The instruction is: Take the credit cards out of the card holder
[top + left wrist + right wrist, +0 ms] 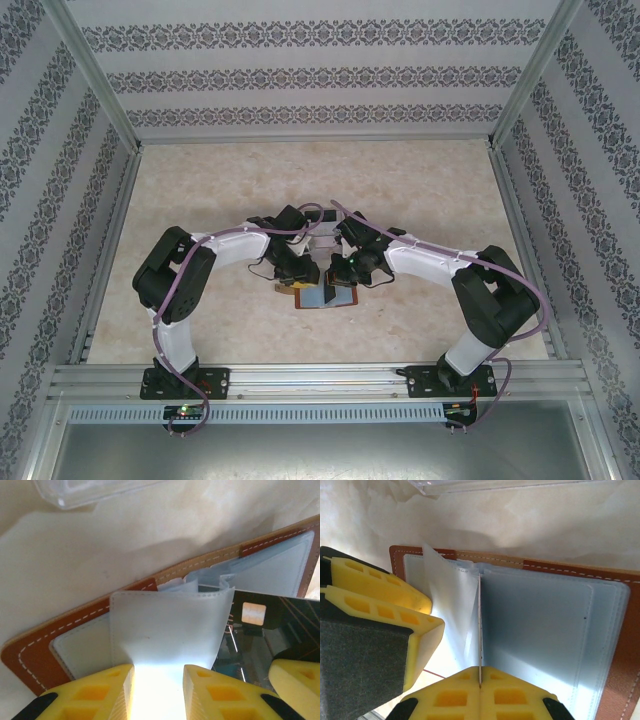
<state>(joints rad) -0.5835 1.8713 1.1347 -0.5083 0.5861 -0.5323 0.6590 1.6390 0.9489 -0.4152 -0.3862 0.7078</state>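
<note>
- card holder (30, 652) lies open on the tabletop (400, 190)
- right tool (480, 672) pinched shut, seemingly on the dark credit card (265, 635); left tool (159, 672) half-open astride a clear sleeve (165, 625)
- card holder's unpinned, pulling may drag it

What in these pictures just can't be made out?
- Top view: card holder tiny, mostly under left gripper and right gripper.
- Left wrist: dark card partly behind cloudy sleeve, cut by right edge.
- Right wrist: thin sheet pinched by right gripper shows edge-on; card or sleeve, unclear.
</note>
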